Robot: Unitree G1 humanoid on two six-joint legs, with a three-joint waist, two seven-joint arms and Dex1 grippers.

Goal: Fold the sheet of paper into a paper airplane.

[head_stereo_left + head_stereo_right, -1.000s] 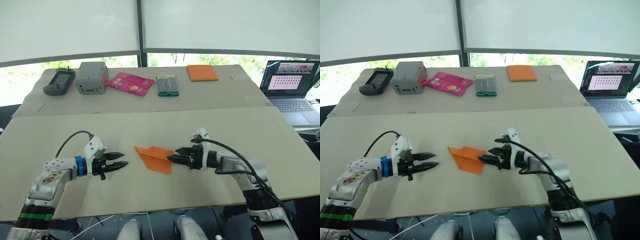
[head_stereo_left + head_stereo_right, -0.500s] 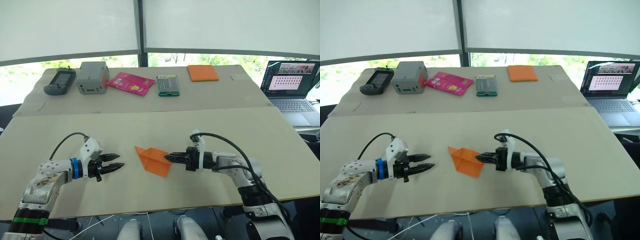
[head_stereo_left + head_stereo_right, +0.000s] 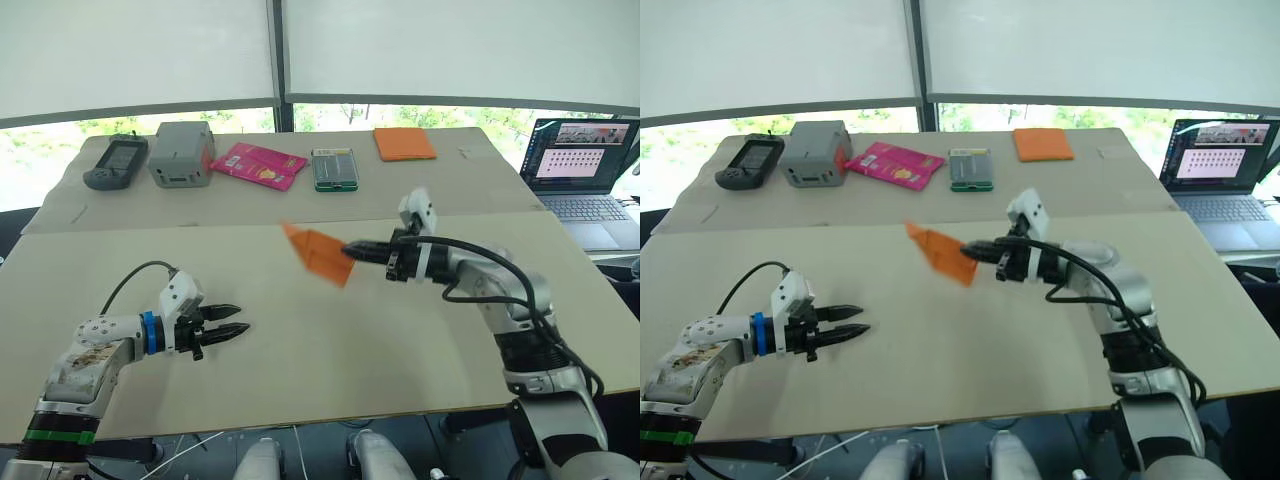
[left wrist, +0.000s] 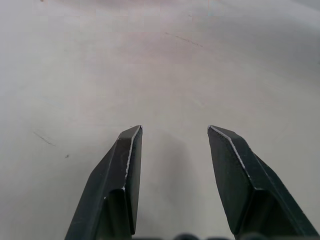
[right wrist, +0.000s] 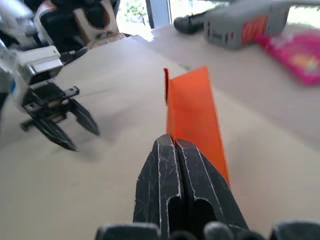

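Left eye view: right gripper [image 3: 352, 251], arm raised and bent, pinches the airplane [image 3: 318, 254] above mid-tabletop [image 3: 420, 340]. Left gripper [image 3: 238, 332] gapes empty, low near the front edge.

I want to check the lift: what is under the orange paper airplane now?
Bare table lies under the paper airplane, which the right gripper holds up, apart from the surface. Nothing there is covered.

Lab or office: bare worktable [image 3: 330, 350], laptop [image 3: 580, 170], window blinds [image 3: 150, 55].
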